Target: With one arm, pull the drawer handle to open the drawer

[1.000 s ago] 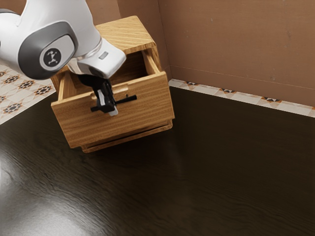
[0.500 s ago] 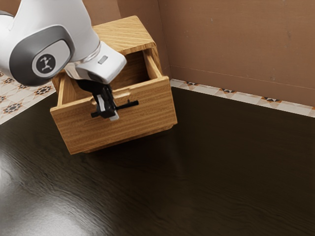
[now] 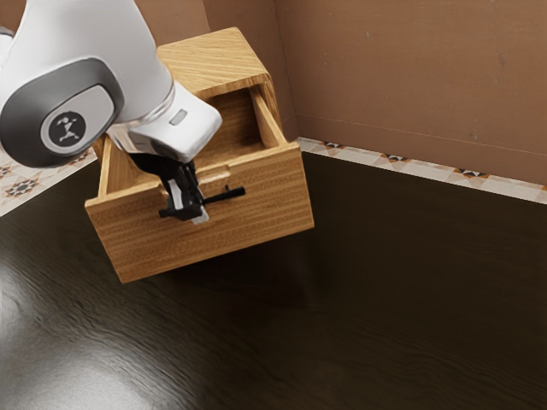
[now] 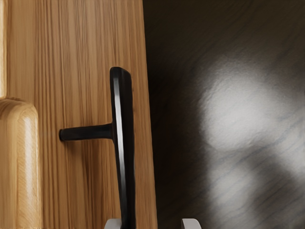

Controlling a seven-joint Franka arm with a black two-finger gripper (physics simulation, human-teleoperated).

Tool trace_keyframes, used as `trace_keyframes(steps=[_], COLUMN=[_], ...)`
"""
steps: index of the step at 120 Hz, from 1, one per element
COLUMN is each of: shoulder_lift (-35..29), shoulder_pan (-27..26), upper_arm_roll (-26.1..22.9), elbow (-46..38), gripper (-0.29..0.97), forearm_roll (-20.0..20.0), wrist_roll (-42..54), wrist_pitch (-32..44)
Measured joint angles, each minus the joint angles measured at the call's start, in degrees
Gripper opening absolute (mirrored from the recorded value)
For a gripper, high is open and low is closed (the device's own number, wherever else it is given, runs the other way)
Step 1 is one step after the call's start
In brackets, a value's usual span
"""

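Drawer (image 3: 239,213) of the small wooden cabinet (image 3: 209,55) stands well out of its carcass, with its hollow inside open to view from above. By that reading the pull is largely made. What may be left is a last stretch of travel, though the pictures do not show where the drawer's stop lies. Its front panel hangs over the dark tabletop (image 3: 385,307), and the cabinet itself sits at the table's far edge, toward the corner at the exterior view's left.

The black bar handle (image 3: 226,194) runs across the upper part of the front, standing off it on a short post. In the wrist view the handle (image 4: 122,143) passes between the two pale fingertips (image 4: 113,223). It lies against one of them, while a clear gap separates it from the other. The gripper (image 3: 185,207) therefore straddles the bar with its fingers parted, hooking the handle from one side and not clamping it.

The white arm (image 3: 77,77) reaches in over the drawer from the exterior view's upper left.
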Motion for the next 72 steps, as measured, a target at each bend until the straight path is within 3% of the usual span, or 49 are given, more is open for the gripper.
trace_keyframes(steps=[72], shoulder_lift=[-3.4], shoulder_pan=[0.1], upper_arm_roll=[-2.3], elbow=[-3.4], gripper=[0.06], forearm_roll=[-0.1], wrist_roll=[-2.9], wrist_pitch=[0.4])
